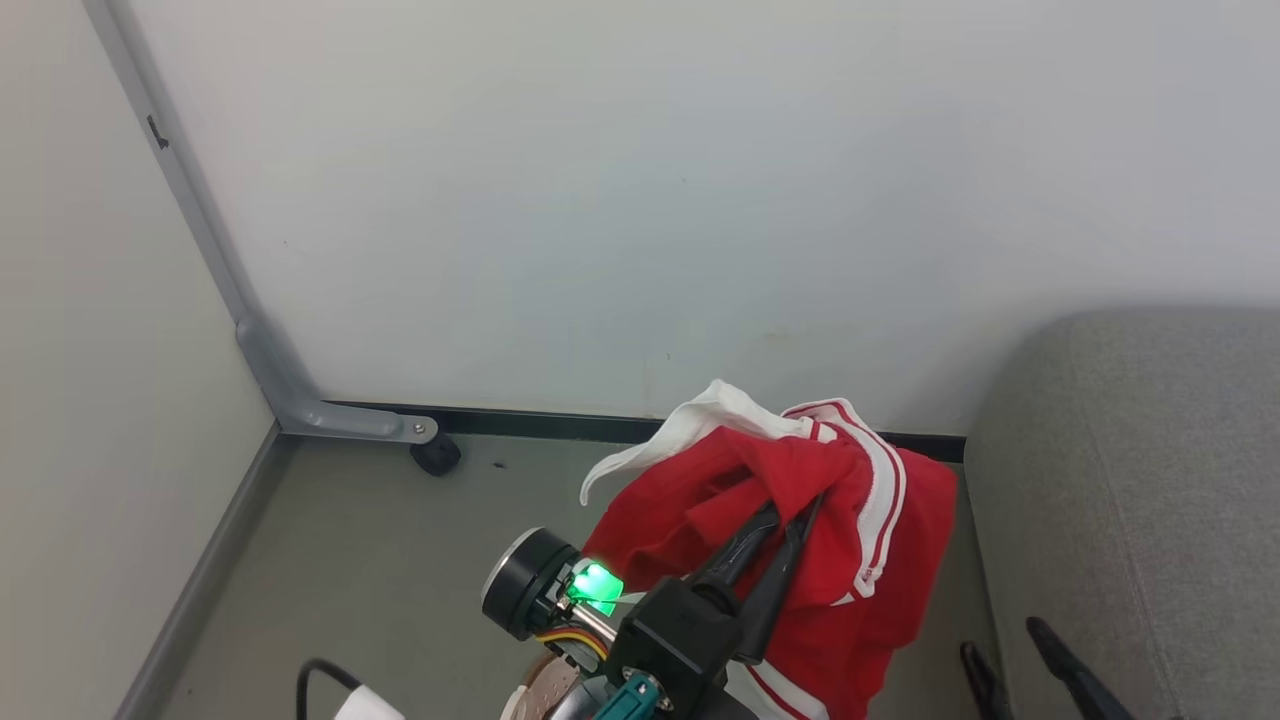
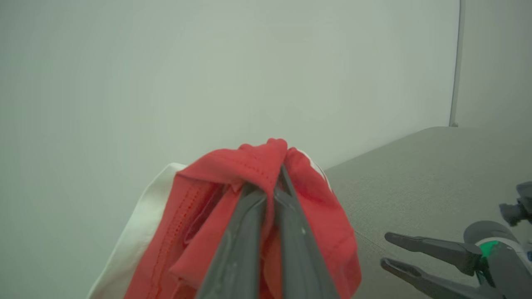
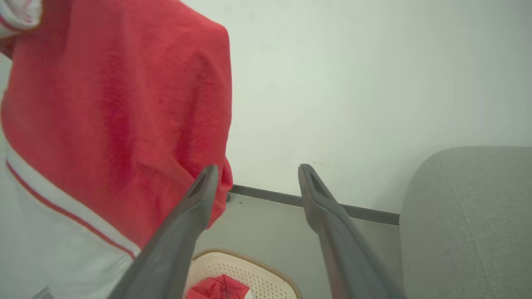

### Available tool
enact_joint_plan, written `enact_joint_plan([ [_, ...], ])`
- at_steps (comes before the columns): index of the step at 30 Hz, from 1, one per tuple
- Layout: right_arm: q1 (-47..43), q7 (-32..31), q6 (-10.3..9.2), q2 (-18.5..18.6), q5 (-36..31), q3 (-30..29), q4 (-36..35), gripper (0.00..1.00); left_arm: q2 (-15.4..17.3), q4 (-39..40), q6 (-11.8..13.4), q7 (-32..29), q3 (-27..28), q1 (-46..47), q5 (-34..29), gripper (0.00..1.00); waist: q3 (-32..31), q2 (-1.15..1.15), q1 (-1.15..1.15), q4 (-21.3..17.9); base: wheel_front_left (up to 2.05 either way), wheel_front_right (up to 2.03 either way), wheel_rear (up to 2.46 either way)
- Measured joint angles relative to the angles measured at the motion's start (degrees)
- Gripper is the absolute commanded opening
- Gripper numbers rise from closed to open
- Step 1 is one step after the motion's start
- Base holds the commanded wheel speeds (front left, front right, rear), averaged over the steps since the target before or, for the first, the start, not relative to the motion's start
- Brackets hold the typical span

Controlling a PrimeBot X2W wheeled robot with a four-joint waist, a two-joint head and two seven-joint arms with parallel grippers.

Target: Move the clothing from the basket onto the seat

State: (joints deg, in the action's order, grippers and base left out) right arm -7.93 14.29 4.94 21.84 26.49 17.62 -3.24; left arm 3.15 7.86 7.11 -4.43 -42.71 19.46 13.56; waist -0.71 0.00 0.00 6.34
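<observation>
My left gripper [image 1: 798, 512] is shut on a bright red garment [image 1: 880, 560] with white stripes and white trim, held up in the air just left of the grey seat [image 1: 1130, 500]. In the left wrist view the fabric [image 2: 224, 178] bunches around the closed left gripper [image 2: 272, 185], with the seat [image 2: 428, 174] beyond. My right gripper [image 3: 257, 169] stands open and empty beside the hanging clothing [image 3: 124, 104]. Below it sits the cream basket [image 3: 253, 272] with another red piece [image 3: 220, 288] inside. The right gripper [image 1: 1000, 637] shows at the seat's near edge.
A pale wall with a black baseboard [image 1: 560, 425] closes off the back. A grey metal frame leg with a black caster [image 1: 435, 455] stands in the left corner. A black cable [image 1: 320, 680] loops up from a white part on my left arm at lower left.
</observation>
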Motion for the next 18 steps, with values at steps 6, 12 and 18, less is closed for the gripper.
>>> enact_joint_plan([
  [6, 2.79, 0.0, 1.14, -1.34, -1.43, 5.78, 0.07, 1.0, -0.01, 0.02, 0.0, 0.0, -0.78, 0.48, 0.36, 0.0, -0.25, 0.0, 0.0, 1.28, 0.0, 0.0, 0.0],
  [12, 6.22, 0.0, 1.64, -1.74, -1.81, 7.71, 1.14, 1.0, 0.02, 0.19, 0.0, 0.0, -1.08, 0.69, 0.41, 0.0, -0.27, 0.0, 0.0, 2.21, 0.0, 0.0, 0.0],
  [18, 9.23, 0.0, 1.91, -1.71, -1.82, 10.57, 2.32, 1.0, 0.0, 0.29, 0.0, -0.01, -1.88, 1.46, 0.44, 0.0, -0.32, 0.0, 0.0, 3.5, 0.0, 0.0, 0.0],
])
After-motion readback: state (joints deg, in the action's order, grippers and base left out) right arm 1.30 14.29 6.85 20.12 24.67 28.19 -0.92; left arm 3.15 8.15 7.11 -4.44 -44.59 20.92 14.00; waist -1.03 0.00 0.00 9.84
